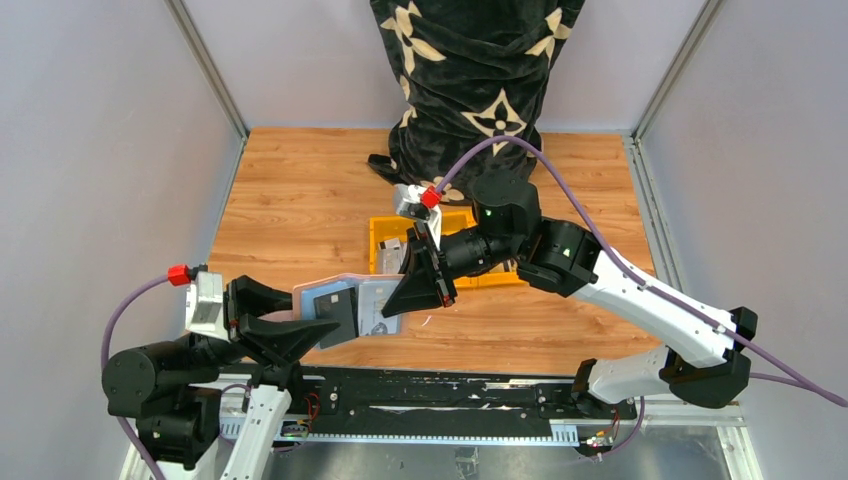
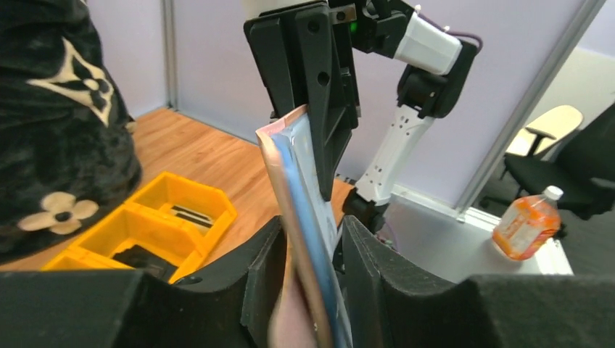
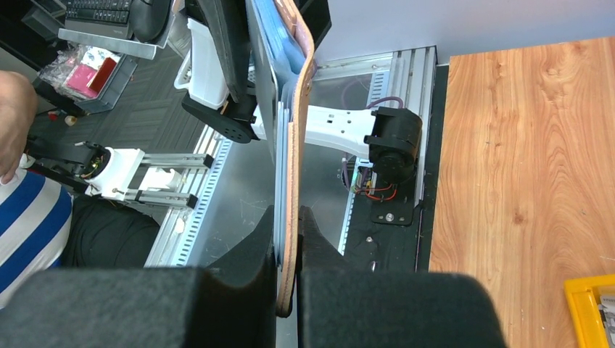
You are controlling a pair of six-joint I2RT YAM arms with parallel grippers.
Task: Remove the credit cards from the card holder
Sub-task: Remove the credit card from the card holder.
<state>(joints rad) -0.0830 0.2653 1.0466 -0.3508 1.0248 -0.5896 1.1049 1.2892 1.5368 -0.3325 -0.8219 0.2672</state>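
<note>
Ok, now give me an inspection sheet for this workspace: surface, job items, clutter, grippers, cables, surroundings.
Surface: wooden tabletop; damage, nothing seen.
Job's things: card holder held in the air between both arms, credit cards partly showing from it.
Clutter: yellow tray with small items; black patterned cloth at the far edge.
Grippers: right gripper clamps one end of the card holder; left gripper is part open around the other end.
Cables: purple cable arches above the right arm.
Surroundings: orange bottle and office chair outside the cell.
</note>
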